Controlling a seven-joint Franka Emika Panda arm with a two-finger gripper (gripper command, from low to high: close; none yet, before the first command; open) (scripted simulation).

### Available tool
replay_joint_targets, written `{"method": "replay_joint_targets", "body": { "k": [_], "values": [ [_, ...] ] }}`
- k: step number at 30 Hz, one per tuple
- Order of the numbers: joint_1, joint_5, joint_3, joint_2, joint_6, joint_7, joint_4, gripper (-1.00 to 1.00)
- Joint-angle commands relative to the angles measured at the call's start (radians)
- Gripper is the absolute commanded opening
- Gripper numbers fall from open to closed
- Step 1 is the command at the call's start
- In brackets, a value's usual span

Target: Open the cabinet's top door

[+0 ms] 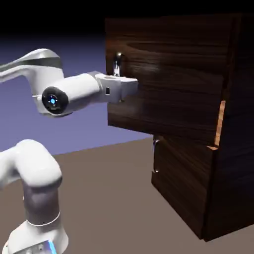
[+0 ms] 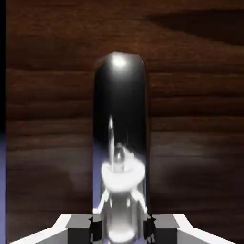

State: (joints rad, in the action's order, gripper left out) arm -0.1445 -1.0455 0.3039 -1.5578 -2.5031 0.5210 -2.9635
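With its fingers clamped on the handle (image 2: pixel 120 143), the gripper (image 1: pixel 120 90) needed a steady arcing pull to swing the top door (image 1: pixel 168 74) wider.

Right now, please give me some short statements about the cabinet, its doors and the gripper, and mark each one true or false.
1. The top door is swung ajar, away from the cabinet. True.
2. The gripper is at the lower door. False: it is at the top door's handle.
3. The handle shows between the gripper's tips in the hand view. True.
4. The lower door is wide open. False: it looks closed.
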Motion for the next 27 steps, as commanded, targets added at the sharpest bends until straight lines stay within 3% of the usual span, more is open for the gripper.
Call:
{"method": "replay_joint_targets", "body": {
  "k": [1, 12, 27],
  "values": [
    [0.015, 0.028, 0.033, -0.009, 0.043, -0.005, 0.005, -1.0],
    [0.042, 0.347, 0.428, 0.008, 0.517, -0.007, 0.185, -1.0],
    [-0.339, 0.584, 0.78, 0.107, 1.089, -0.03, 0.713, -1.0]
  ]
}}
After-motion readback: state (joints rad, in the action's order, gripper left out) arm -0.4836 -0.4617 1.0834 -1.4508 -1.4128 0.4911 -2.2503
